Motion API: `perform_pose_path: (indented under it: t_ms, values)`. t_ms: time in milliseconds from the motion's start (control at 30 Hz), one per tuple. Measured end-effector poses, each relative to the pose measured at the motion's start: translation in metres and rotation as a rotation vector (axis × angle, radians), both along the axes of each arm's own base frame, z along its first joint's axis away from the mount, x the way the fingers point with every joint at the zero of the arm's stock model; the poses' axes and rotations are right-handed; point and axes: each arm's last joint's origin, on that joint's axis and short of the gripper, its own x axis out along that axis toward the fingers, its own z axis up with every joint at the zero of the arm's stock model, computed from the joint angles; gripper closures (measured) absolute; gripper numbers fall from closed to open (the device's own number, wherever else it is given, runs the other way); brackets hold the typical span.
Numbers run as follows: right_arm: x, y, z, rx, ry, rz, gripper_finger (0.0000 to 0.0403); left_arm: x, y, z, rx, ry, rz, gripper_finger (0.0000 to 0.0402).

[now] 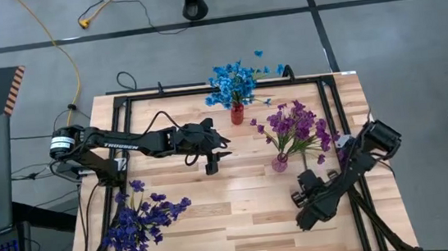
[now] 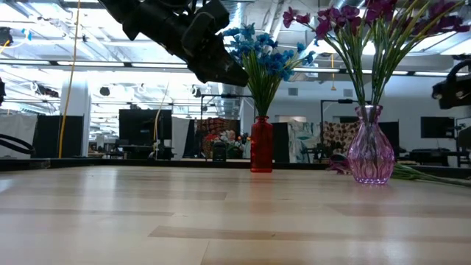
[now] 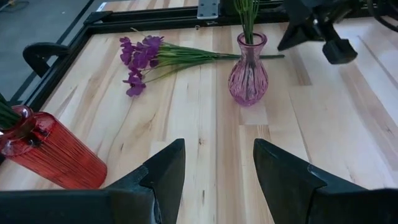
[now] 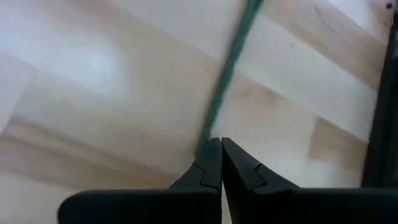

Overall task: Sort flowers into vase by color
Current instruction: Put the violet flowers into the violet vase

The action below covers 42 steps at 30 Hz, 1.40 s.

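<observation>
Your right gripper (image 4: 221, 144) is shut beside a green stem (image 4: 231, 65); left gripper (image 3: 217, 163) hangs open. Next, open the right gripper and close it on the stem.

I see two dark, jointed arms with black cabling. The left arm (image 1: 131, 140) carries white lettering and a white-labelled base joint. Each pincer has two matte black, wedge-shaped fingers (image 3: 163, 171) with stepped inner edges.

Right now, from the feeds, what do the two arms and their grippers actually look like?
Both are dark, jointed arms. The left arm carries white lettering along its link, a silver-white base joint and a black cable looping above it. The left gripper has two broad, wedge-shaped black fingers; the right gripper has similar black ones.
</observation>
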Motion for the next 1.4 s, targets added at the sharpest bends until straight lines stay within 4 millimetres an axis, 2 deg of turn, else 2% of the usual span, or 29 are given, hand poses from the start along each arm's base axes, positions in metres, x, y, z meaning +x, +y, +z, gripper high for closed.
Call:
perform_pose_path:
  t_ms: [233, 400, 633, 800, 1033, 1233, 1400]
  values:
    - [0.002, 0.001, 0.022, -0.077, 0.083, -0.004, 0.0366, 0.000, 0.000, 0.000, 0.000, 0.000, 0.000, 0.0223]
    - [0.008, 0.007, 0.034, -0.066, 0.067, -0.001, 0.0365, 0.000, 0.000, 0.000, 0.000, 0.000, 0.000, 0.0223]
    - [0.014, 0.012, 0.038, -0.022, 0.060, 0.052, 0.0365, 0.000, 0.000, 0.000, 0.000, 0.000, 0.000, 0.0223]
    - [0.018, 0.007, 0.037, -0.013, 0.074, 0.057, 0.0360, 0.000, 0.000, 0.000, 0.000, 0.000, 0.000, 0.0223]
    - [0.028, -0.006, 0.037, 0.047, 0.132, -0.013, 0.0316, 0.000, 0.000, 0.000, 0.009, 0.001, -0.005, 0.0223]
    - [0.034, -0.012, 0.037, 0.055, 0.116, -0.052, 0.0257, 0.000, 0.000, 0.000, 0.006, 0.001, -0.003, 0.0223]
    - [0.034, -0.015, 0.028, 0.048, 0.082, -0.036, 0.0233, 0.000, 0.000, 0.000, 0.003, 0.000, -0.002, 0.0223]
